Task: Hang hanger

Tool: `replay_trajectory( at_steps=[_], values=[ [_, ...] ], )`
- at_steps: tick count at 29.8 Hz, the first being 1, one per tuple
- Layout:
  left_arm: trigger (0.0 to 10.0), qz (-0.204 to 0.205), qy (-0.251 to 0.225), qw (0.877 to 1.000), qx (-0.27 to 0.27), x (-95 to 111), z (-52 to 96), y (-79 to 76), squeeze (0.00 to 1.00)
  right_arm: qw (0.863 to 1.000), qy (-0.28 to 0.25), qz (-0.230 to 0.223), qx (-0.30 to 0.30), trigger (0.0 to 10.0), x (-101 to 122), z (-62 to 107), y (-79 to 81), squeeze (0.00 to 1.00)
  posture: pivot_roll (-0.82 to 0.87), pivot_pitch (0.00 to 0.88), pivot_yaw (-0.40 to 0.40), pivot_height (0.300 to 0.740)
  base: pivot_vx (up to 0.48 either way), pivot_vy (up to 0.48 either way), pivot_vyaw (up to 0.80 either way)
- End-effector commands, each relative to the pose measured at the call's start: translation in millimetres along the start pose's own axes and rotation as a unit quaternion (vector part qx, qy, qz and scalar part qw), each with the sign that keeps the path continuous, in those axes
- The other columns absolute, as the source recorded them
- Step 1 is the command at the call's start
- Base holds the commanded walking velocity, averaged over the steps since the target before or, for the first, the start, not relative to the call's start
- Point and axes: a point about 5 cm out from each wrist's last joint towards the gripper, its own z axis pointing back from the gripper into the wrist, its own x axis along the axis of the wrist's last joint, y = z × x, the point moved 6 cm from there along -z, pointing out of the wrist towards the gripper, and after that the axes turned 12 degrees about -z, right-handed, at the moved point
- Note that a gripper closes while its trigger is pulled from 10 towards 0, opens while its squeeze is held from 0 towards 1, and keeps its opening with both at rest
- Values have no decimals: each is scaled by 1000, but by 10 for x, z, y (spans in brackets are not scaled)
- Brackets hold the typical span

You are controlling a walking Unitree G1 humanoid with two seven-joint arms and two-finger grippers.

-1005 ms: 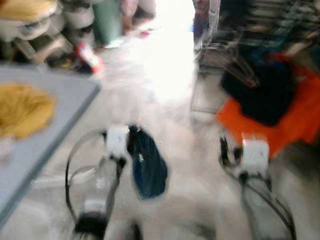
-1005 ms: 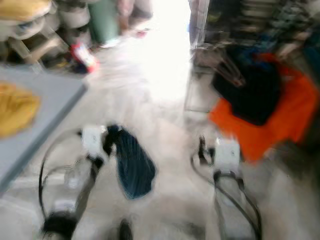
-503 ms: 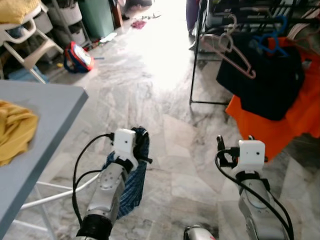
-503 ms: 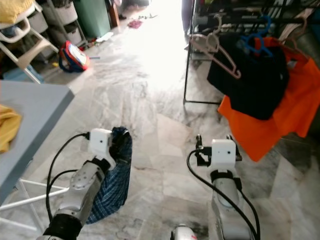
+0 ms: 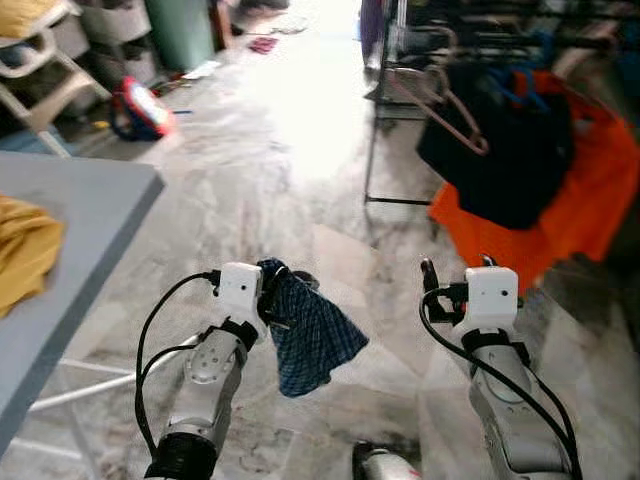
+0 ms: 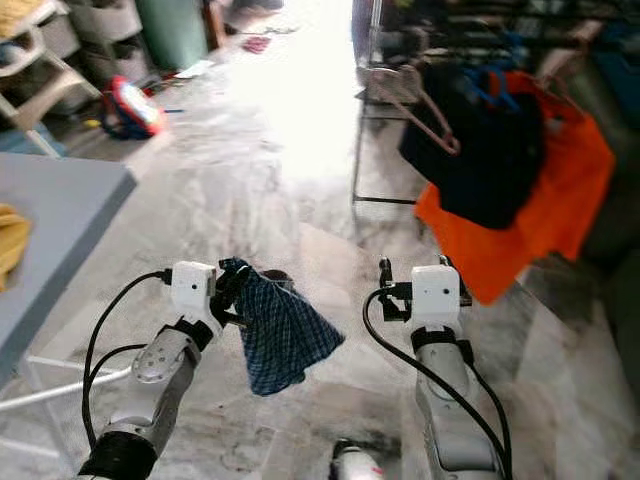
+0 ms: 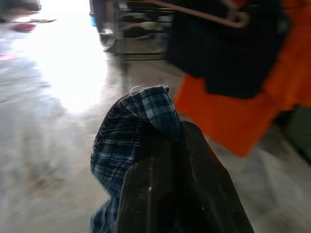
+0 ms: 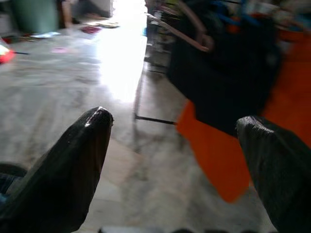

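The left gripper (image 5: 272, 297) has its jaws closed on a blue plaid cloth (image 5: 308, 340), which bunches up over the jaws in the left wrist view and hangs below them and out toward the right arm (the cloth looks slightly blurred). Whether a hanger is inside the cloth cannot be told. The right gripper (image 8: 177, 160) holds nothing; its jaws stand wide apart, raised above the marble floor (image 5: 290, 180).

Well ahead of the right jaws stands a dark clothes rack (image 5: 378, 100) carrying a black garment (image 5: 495, 160) and an orange garment (image 5: 580, 210) behind it. An empty pink hanger (image 5: 445, 105) hangs on the rack just beside the black garment, and a blue hanger (image 5: 520, 85) shows at that garment's top.

Out to the side of the left jaws is a grey worktop (image 5: 90, 215) with a yellow cloth (image 5: 22, 250) lying on it. Far ahead of the left jaws, on the floor, lies a red and blue object (image 5: 135, 107).
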Motion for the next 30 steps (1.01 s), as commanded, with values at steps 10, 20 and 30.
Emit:
replay_trajectory(
  at_steps=[10, 20, 30],
  values=[
    [10000, -3, -23, 1000, -14, 111, -25, -14, 0, 1000, 2, 2, 6, 10000, 4, 19, 22, 0, -131, 171, 28, 740, 0, 0, -326],
    [10000, 4, -37, 999, -19, 209, -81, -54, 0, 1000, 3, 5, 3, 10000, 11, 26, -9, 0, -137, 162, 21, 740, 266, 0, 0],
    [10000, 8, -37, 999, -20, 204, -94, -75, 0, 1000, 1, 7, 7, 10000, 37, 6, -13, 0, -143, 151, 11, 740, 285, 0, -408]
  ],
)
